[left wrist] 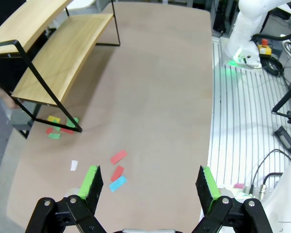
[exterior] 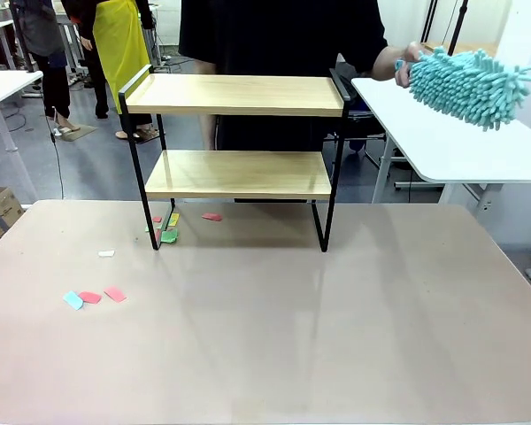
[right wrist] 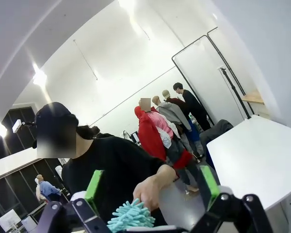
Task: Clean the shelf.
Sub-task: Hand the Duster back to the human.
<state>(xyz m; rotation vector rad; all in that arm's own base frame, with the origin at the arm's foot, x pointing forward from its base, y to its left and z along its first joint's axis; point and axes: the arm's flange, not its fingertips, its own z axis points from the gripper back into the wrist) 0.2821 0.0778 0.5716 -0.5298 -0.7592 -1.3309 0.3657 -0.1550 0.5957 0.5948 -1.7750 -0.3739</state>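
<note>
Right gripper [right wrist: 150, 191]: fingers spread wide, nothing between the pads. Just beyond them, a person's hand [right wrist: 153, 190] grips a teal duster [right wrist: 131, 216]; in the front view the duster [exterior: 465, 84] is at the far right, above a white side table [exterior: 460, 146].

Left gripper [left wrist: 150, 184]: fingers also spread, empty, hanging over the table [left wrist: 160, 87] near coloured paper scraps [left wrist: 117, 170].

The shelf [exterior: 234, 133] stands at the table's far middle, long axis running left-right, boards bare. The duster lies to the shelf's right, so the right arm is judged the nearer one to take it.
</note>
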